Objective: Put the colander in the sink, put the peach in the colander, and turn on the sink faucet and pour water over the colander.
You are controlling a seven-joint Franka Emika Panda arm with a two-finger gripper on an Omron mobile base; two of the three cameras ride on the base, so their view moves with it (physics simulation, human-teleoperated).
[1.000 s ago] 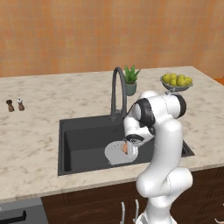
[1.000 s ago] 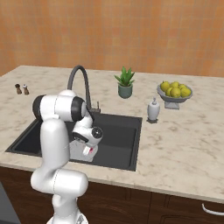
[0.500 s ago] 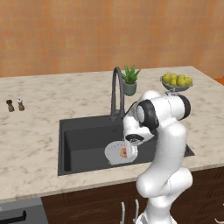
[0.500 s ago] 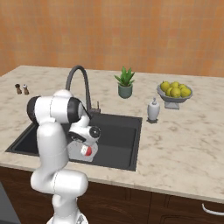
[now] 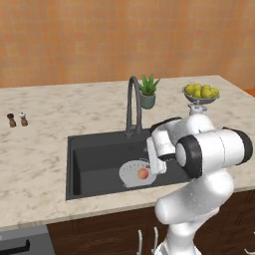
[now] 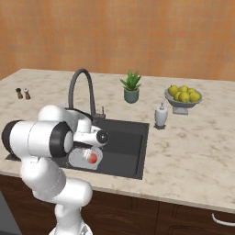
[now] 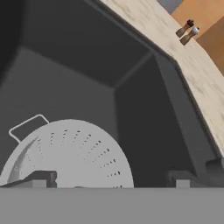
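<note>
The colander (image 5: 133, 174) is lying flat on the bottom of the sink (image 5: 94, 159), with its open side facing up. In the hand view 1 small handle (image 7: 27, 126) is sticking out from its rim, pointing toward the far sink wall. The peach (image 5: 143, 173) is sitting inside the colander, and both base views are showing it as a small orange-red ball. The hand view is showing the colander's rows of little holes but not the peach.

The gripper (image 7: 111, 180) is hanging just above the colander. Its 2 fingertips (image 7: 40, 177) are standing far apart with nothing between them, so it is holding nothing.

The sink faucet (image 5: 133, 104) is standing behind the sink, with its spout curving toward the basin. A soap bottle (image 6: 160, 114) is showing in the right base view. A potted plant (image 5: 148, 91), a fruit bowl (image 5: 200, 93) and 2 shakers (image 5: 17, 119) are sitting on the counter (image 5: 40, 164).
</note>
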